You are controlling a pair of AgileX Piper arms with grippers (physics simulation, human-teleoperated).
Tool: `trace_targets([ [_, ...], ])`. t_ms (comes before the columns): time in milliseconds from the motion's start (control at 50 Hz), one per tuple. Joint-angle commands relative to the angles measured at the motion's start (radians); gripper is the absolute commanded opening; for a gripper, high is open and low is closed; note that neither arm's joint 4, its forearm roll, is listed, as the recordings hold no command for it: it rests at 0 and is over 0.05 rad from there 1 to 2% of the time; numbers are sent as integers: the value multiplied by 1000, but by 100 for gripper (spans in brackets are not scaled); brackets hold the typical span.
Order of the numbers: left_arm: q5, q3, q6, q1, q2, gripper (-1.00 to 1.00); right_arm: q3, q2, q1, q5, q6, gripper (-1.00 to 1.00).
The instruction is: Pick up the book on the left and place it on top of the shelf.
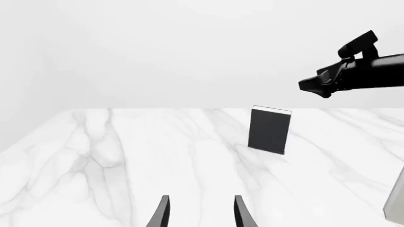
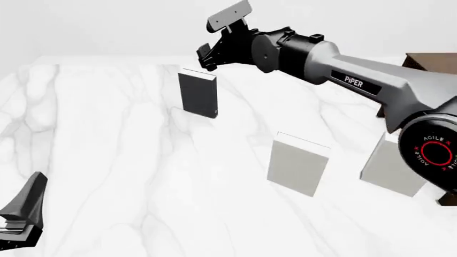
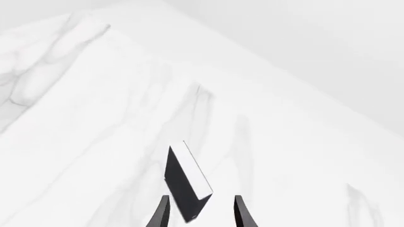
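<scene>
The black book [image 2: 198, 93] with white page edges stands upright on the marble table, at the far left of the three books. It also shows in the left wrist view [image 1: 270, 130] and the right wrist view [image 3: 186, 184]. My right gripper [image 2: 205, 57] hovers just above its top edge, open and not touching it; its fingers [image 3: 242, 213] are still above the book, not astride it. My left gripper [image 2: 25, 211] is open and empty, low at the near left, far from the book. Only a corner of the dark brown shelf [image 2: 435, 60] shows at the right edge.
Two pale grey-white books [image 2: 298, 163] [image 2: 396, 170] stand right of the black book, the second close to the shelf. The right arm [image 2: 371, 80] stretches across above them. One pale book's edge [image 1: 396, 203] shows in the left wrist view.
</scene>
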Motion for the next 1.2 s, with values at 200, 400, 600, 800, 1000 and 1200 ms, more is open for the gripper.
trace_targets([
  [200,0,0,0,0,0,100,-13,77,1,-40,33,100],
  [400,0,0,0,0,0,100,14,94,-24,-70,44,100],
  [600,0,0,0,0,0,100,-11,140,-28,-69,45,100],
  [800,0,0,0,0,0,100,-32,191,-37,-76,51,100],
  [1000,0,0,0,0,0,100,-93,255,-33,-63,58,100],
  [1200,0,0,0,0,0,100,-90,258,-28,-69,64,100],
])
